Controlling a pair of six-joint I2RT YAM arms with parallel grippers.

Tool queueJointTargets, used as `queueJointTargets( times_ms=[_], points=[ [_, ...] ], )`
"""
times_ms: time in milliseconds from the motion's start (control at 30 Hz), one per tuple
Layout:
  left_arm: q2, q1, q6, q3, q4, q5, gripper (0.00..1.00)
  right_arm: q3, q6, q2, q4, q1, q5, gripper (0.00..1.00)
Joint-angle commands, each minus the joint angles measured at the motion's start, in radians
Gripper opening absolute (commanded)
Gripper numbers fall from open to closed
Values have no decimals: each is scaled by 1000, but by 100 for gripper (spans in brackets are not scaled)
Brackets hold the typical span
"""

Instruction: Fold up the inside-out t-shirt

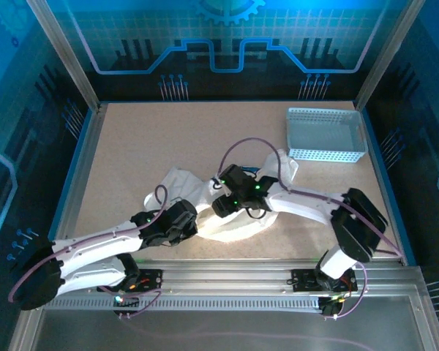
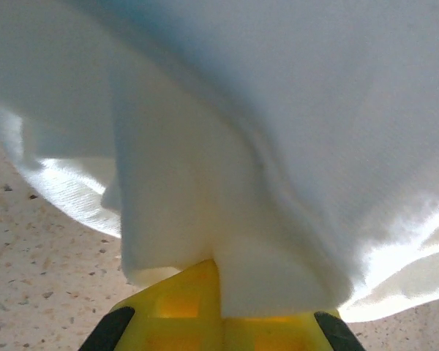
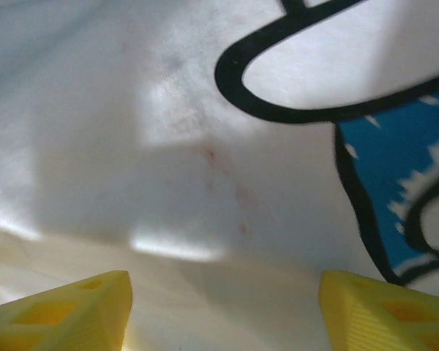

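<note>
From above, the t-shirt (image 1: 238, 228) lay crumpled on the table (image 1: 132, 153) near its front edge, both arms bent over it. The basket (image 1: 327, 154) stood close beside it at the far right. At the left wrist, the left gripper (image 2: 218, 289) was pressed together on a fold of the white cloth, pinching it just above the tabletop. At the right wrist, the right gripper (image 3: 223, 307) hung spread — its yellow fingers (image 3: 66, 311) apart over the shirt's blue-and-black logo (image 3: 395, 190).

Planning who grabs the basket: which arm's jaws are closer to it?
Right. The right arm, jaws open over the t-shirt, is left of the basket and nearer the bases. The left arm, jaws shut on the t-shirt's edge, is farther left.
</note>
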Motion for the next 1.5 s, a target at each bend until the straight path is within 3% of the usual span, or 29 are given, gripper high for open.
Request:
queueJointTargets(
  times_ms=[0, 133, 333, 400, 633, 767, 900, 1000, 1100, 1167, 1467],
  points=[
    [-3, -3, -19, -17, 39, 16, 0, 53, -15, 73, -12, 9, 43, 61],
    [6, -1, -11, -18, 51, 10, 2, 82, -35, 93, -6, 9, 45, 49],
    [24, 12, 32, 33, 8, -19, 10, 111, -34, 90, -9, -3, 76, 8],
    [12, 22, 55, 46, -10, -25, 14, 96, -32, 57, 9, -10, 71, 1],
    [-69, 97, 212, 102, -53, -3, 39, 80, -30, -144, -68, -25, 18, 0],
    [22, 187, 293, 193, -139, 34, 42, 81, -23, -305, -141, -30, -28, 0],
    [51, 212, 367, 265, -129, 47, 44, 73, -5, -448, -183, -56, -97, 0],
    [42, 171, 458, 346, -143, -5, 51, 101, -2, -499, -242, -66, -100, 0],
    [33, 29, 581, 427, -152, -148, 57, 111, 0, -489, -265, -78, -100, 0],
    [25, -46, 639, 438, -111, -181, 64, 109, 0, -476, -258, -78, -104, 0],
    [148, -92, 668, 426, -17, -152, 78, 124, 12, -477, -234, -80, -144, 0]
  ],
)
